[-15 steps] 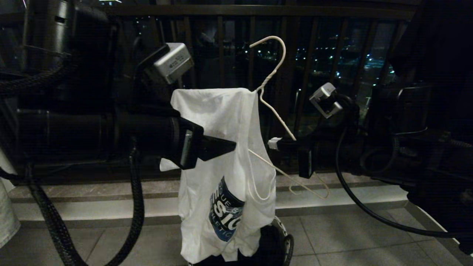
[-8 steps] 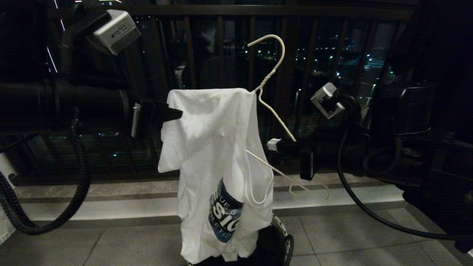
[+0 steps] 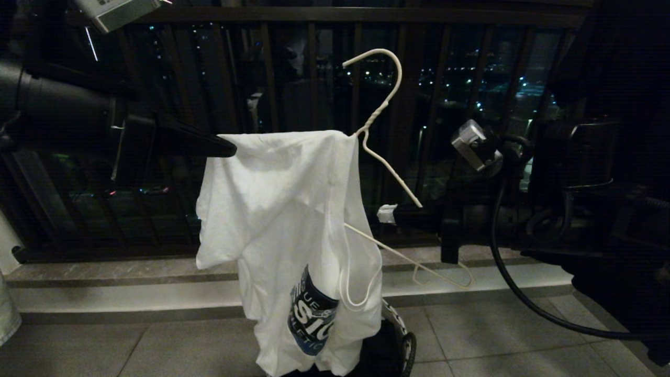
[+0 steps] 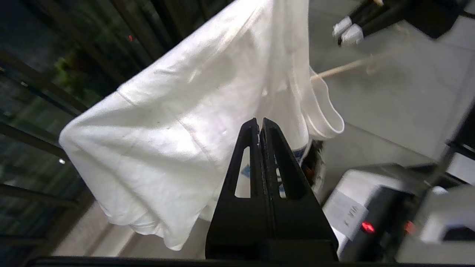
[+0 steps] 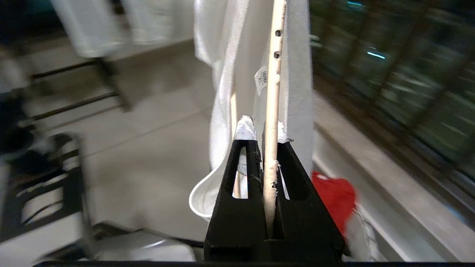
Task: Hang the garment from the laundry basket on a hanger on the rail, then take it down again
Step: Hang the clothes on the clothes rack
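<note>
The garment (image 3: 282,209), a white T-shirt with a blue-and-black logo, hangs over one arm of the cream wire hanger (image 3: 390,175). The hanger is tilted, hook up, in mid-air. My left gripper (image 3: 230,150) is shut on the shirt's shoulder corner and holds it out to the left. The left wrist view shows those jaws (image 4: 259,124) pressed together against the white cloth (image 4: 167,122). My right gripper (image 3: 384,213) is shut on the hanger's bare arm; the wire (image 5: 274,92) runs between its jaws (image 5: 266,139). The laundry basket (image 3: 403,340) shows its dark rim under the shirt's hem. The rail is out of view.
Dark balcony railing bars (image 3: 314,63) stand close behind the hanger. A pale stone step (image 3: 131,293) runs below them, with tiled floor (image 3: 497,335) in front. A black cable (image 3: 523,298) loops under my right arm. Something red (image 5: 334,200) lies low near the basket.
My left gripper rose and swung left, closed on the shirt's shoulder and drew the cloth out leftward. The right wrist turned slightly, and the hanger tilted a little.
</note>
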You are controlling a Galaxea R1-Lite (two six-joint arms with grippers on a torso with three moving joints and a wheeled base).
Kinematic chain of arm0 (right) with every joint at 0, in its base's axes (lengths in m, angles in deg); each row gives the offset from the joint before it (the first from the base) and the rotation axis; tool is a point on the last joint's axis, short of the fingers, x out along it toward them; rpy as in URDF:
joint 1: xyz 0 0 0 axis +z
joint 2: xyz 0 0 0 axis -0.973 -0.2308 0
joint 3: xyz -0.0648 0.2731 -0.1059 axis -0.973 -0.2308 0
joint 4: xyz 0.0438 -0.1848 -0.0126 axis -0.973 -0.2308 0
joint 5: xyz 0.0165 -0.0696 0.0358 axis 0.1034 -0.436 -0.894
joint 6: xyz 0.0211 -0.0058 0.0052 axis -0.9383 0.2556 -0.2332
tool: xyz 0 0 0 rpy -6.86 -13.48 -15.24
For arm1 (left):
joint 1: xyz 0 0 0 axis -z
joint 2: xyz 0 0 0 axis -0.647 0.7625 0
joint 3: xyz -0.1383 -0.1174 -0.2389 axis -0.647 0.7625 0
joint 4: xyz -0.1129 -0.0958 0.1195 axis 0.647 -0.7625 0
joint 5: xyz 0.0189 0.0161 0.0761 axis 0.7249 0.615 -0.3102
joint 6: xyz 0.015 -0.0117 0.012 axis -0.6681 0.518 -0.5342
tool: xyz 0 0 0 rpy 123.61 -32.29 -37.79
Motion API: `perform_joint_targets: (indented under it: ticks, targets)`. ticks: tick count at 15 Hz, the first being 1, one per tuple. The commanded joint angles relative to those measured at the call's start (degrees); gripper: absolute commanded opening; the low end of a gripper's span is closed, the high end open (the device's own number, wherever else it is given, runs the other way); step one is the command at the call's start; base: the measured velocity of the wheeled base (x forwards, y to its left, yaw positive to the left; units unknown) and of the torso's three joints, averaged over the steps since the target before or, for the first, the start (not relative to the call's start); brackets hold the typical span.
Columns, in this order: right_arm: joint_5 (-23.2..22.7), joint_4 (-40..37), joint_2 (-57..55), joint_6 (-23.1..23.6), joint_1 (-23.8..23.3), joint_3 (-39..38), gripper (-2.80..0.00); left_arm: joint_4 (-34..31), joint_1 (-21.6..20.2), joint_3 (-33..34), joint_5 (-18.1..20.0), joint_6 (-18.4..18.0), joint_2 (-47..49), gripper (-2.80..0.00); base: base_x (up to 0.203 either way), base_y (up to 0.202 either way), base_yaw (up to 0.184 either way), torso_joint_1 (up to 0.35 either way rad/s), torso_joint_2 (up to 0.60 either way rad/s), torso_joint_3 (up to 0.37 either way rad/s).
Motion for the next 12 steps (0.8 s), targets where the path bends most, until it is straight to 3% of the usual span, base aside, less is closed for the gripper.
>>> perform_joint_targets:
  ticks: [1,5,12]
  targets:
    - [-8.6,0.0,-1.4,0.2,-2.4,2.1,-2.80,-7.1,-0.1,-5.0,1.0,-0.7,1.3,-2.80,0.000,0.000,0.000,0.000,0.00,0.000]
    - [-16.3,0.0,-3.4,1.0,-2.3,3.0,-2.80,-19.8,0.4,-14.8,1.3,-3.9,2.8,-2.80,0.000,0.000,0.000,0.000,0.00,0.000]
    - [-19.3,-0.9,-3.5,7.1,-0.1,-1.1,-2.80,-27.3,2.9,-14.4,0.8,-8.4,2.1,-2.80,0.000,0.000,0.000,0.000,0.00,0.000]
